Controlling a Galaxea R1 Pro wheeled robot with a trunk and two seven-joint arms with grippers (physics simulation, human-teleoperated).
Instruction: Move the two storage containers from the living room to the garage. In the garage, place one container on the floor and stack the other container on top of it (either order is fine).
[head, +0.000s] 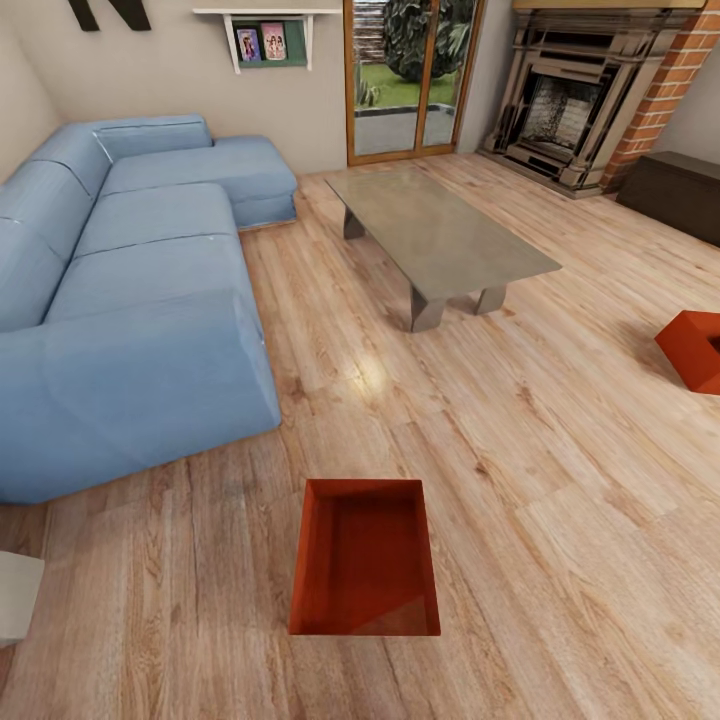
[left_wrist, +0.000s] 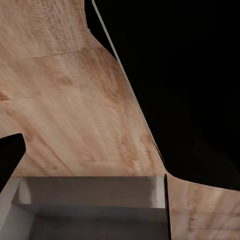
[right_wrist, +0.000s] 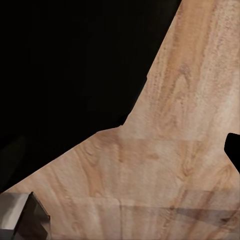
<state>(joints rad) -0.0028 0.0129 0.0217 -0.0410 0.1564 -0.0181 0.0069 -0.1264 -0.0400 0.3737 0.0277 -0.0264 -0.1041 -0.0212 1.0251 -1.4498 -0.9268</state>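
Observation:
I am in the living room, on its light wood plank floor (head: 520, 440). One red-orange open-topped storage container (head: 365, 560) stands empty on the planks straight ahead of me and close. The other storage container (head: 695, 350) sits on the floor at the right, cut off by the picture's edge. In the left wrist view a dark tip (left_wrist: 10, 155) pokes in over the planks, and the right wrist view has a similar dark tip (right_wrist: 233, 150). Nothing is held near either tip, and I cannot tell how the jaws stand.
A blue corner sofa (head: 130, 290) fills the left side. A grey low table (head: 440, 235) stands in the middle, with a brick fireplace (head: 590, 100) and a dark cabinet (head: 680, 190) at the back right. A glass door (head: 410, 80) is at the back.

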